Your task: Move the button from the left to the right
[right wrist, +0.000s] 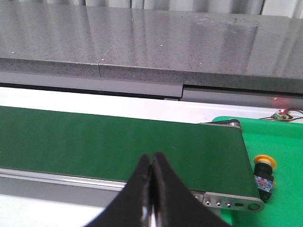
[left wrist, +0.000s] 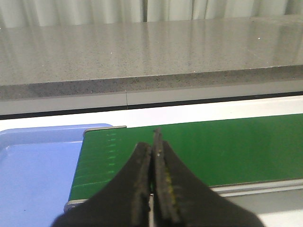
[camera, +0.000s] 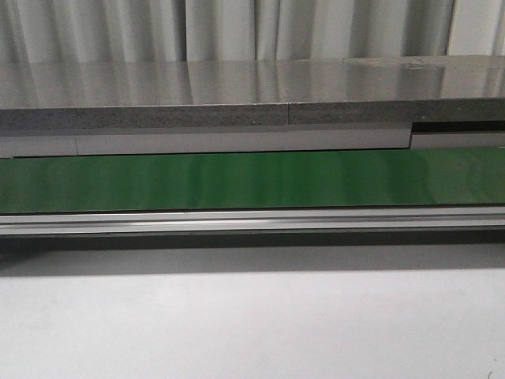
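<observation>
Seemingly done: I see button (right wrist: 263, 175) lying on green tray (right wrist: 284, 189) past belt's (right wrist: 118, 146) right end; both jaws closed, empty.

Pale pleated curtain (camera: 237, 28) behind grey speckled stone counter (camera: 197, 87) (glossy, w/ soft reflections).

Even, soft indoor light fills all three views. The grey counter (camera: 237, 83) shows pale streaky reflections of the curtain (camera: 237, 28) behind it, and the green belt (camera: 252, 180) has a faint sheen. A dark shadow band runs under the rail (camera: 252, 221). Close-up fingers (left wrist: 142, 189) look slightly blurred.
</observation>
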`<state>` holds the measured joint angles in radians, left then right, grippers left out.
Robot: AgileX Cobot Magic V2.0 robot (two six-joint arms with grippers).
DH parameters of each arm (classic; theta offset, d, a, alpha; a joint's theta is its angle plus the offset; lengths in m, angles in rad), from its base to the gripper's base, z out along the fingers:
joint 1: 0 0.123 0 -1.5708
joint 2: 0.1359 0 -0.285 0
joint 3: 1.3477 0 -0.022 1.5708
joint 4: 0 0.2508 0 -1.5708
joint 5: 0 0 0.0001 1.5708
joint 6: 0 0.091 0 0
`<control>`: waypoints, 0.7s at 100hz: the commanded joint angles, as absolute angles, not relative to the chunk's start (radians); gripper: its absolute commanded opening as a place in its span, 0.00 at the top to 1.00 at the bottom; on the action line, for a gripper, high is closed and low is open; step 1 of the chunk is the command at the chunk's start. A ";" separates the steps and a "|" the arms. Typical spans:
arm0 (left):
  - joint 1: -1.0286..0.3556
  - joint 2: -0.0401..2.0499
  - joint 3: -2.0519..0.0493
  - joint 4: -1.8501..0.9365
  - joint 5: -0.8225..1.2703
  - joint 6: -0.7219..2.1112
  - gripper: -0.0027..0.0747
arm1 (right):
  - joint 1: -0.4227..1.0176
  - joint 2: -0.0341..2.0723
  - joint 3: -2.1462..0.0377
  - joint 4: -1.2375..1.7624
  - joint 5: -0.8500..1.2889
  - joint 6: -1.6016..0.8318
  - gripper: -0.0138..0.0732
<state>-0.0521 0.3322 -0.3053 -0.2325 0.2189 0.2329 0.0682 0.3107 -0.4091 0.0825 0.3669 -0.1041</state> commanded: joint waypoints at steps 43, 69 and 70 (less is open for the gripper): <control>-0.060 0.338 -0.336 -0.245 0.137 0.231 0.99 | 0.067 0.248 -0.359 0.064 0.182 -0.104 0.92; -0.060 0.338 -0.336 -0.245 0.137 0.231 0.99 | 0.067 0.106 -0.145 0.064 0.070 -0.103 0.92; -0.060 0.338 -0.336 -0.245 0.137 0.231 0.99 | 0.067 0.098 -0.134 0.064 0.065 -0.103 0.92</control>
<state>-0.0521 0.3322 -0.3053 -0.2325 0.2189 0.2329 0.0682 0.1262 -0.1628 0.0687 0.1824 -0.1041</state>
